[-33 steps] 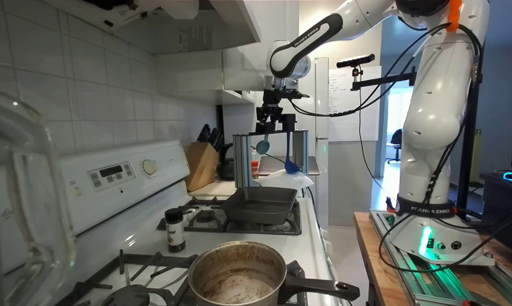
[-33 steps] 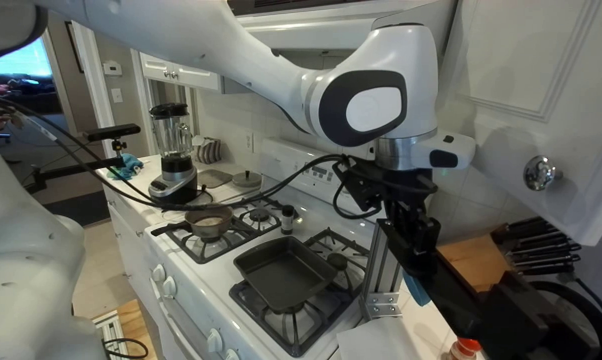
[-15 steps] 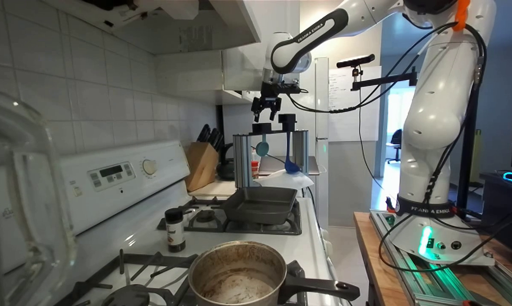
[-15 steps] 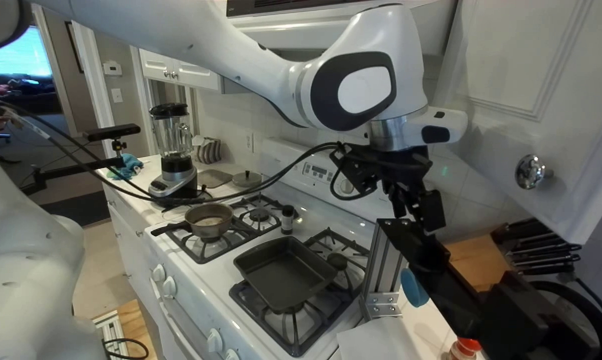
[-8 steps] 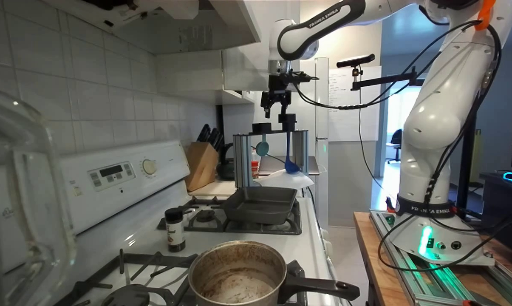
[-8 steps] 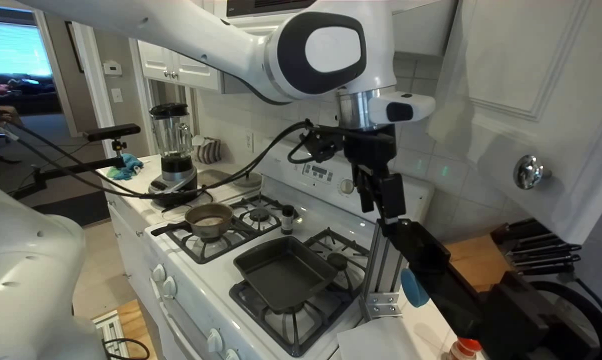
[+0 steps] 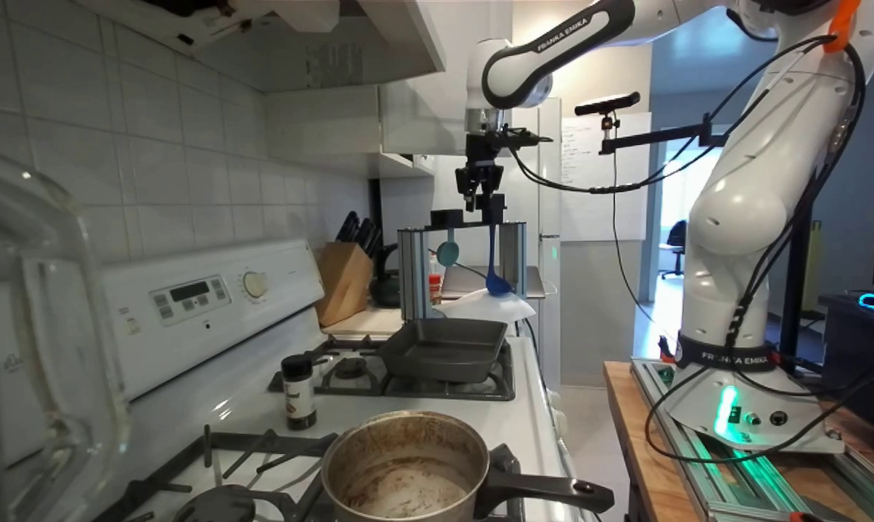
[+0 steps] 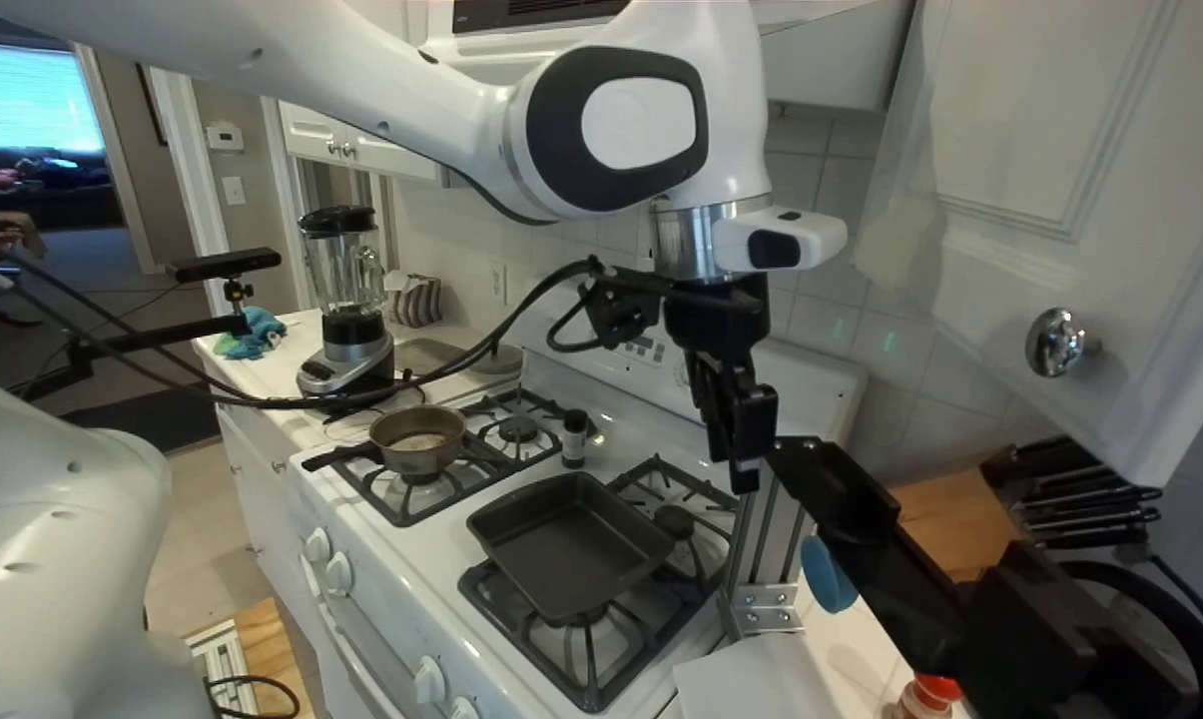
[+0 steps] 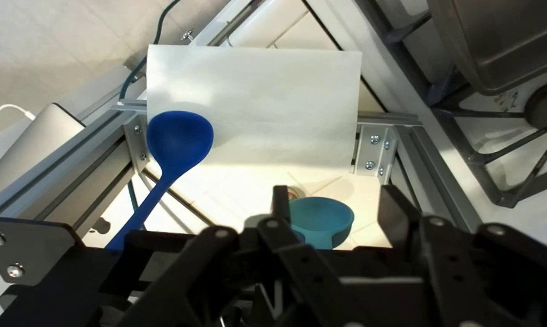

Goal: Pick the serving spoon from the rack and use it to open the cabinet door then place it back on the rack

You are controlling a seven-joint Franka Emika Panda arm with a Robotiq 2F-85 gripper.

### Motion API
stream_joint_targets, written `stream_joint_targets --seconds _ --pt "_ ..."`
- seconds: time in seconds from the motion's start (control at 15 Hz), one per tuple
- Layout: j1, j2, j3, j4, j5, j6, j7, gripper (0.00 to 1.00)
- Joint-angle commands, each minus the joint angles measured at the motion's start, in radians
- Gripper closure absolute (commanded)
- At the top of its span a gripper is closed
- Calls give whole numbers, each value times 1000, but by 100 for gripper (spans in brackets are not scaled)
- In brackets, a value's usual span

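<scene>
Gripper (image 9: pixel 334 200): has risen off the black block (image 7: pixel 447 217) of the turquoise spoon (image 7: pixel 447 253) and shifted sideways; the jaws, spread wide a second ago, now stand partly apart and hold nothing.
Turquoise spoon: judged to be the task's spoon; hangs from the rack (image 7: pixel 412 279), below the gripper and apart from it.
Blue spoon (image 9: pixel 180 141): hangs on the same rack, toward the wrist view's left.
Cabinet door (image 8: pixel 1010 130): appears ajar; angle uncertain.
Task status: return to the rack is probably complete; withdrawal remains.
</scene>
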Motion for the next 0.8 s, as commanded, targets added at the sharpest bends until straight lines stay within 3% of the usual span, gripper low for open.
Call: stream_joint_targets --seconds 0.0,0.2,0.27,0.73 --pt "-9 -25 -12 -87 -24 156 8 75" --pt "-23 -12 -20 -138 -28 311 3 96" --pt "-29 -6 -21 -153 -27 359 3 99" --pt "-104 13 1 -213 -72 578 19 100"
